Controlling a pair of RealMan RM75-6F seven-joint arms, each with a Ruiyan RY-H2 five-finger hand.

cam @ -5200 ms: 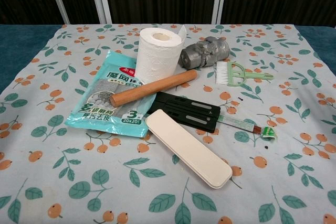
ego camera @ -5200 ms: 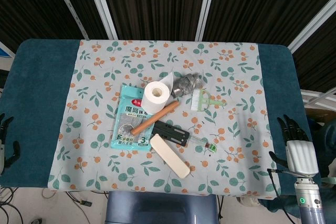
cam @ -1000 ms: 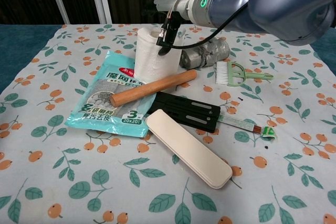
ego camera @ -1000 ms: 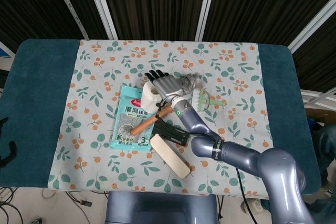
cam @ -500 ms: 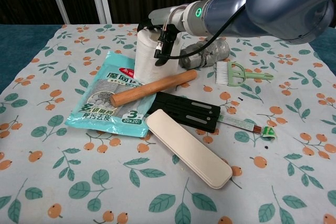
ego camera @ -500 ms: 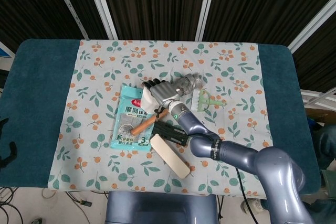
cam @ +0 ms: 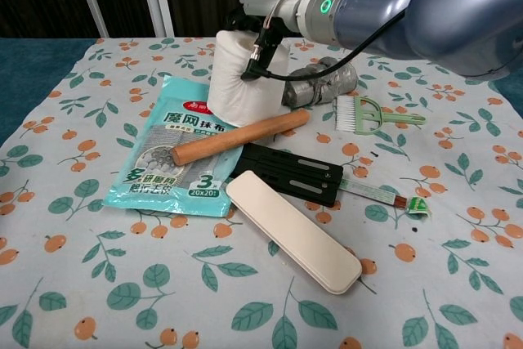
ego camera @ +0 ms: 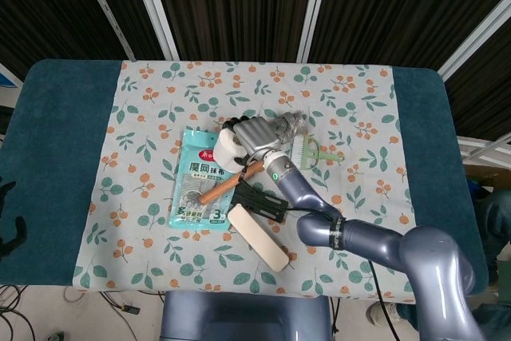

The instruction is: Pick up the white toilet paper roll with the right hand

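Step in hand: I am at the grasp itself. My right hand [ego camera: 254, 135] is on top of the toilet paper roll [cam: 243, 79], and I judge that the lift is just starting or about to start.
Right hand: its fingers are curled over the far and upper side of the roll and they hold it. In the chest view the roll looks a little squeezed and tilted, so I think the grip is already firm.
Left hand: only a dark part [ego camera: 6, 221] shows at the left edge of the head view; I cannot tell if it is spread or closed.
Where the roll is: near the middle of the surface [cam: 98, 300], at the far edge of the green packet [cam: 167, 161]. Its bottom seems close to the packet and to the wooden stick [cam: 241, 138], but I cannot tell if it is touching them.
Neighbours: the crumpled grey foil [cam: 327, 79] is just beside the roll on the right; the small brush [cam: 368, 114], the black case [cam: 290, 173] and the white case [cam: 294, 230] are nearer to me.
Next move: I need to raise the hand straight up, slowly, and keep the pressure even, because the roll is soft.
Risk: I judge that the stick or the packet can be dragged if the roll is not clear of them.
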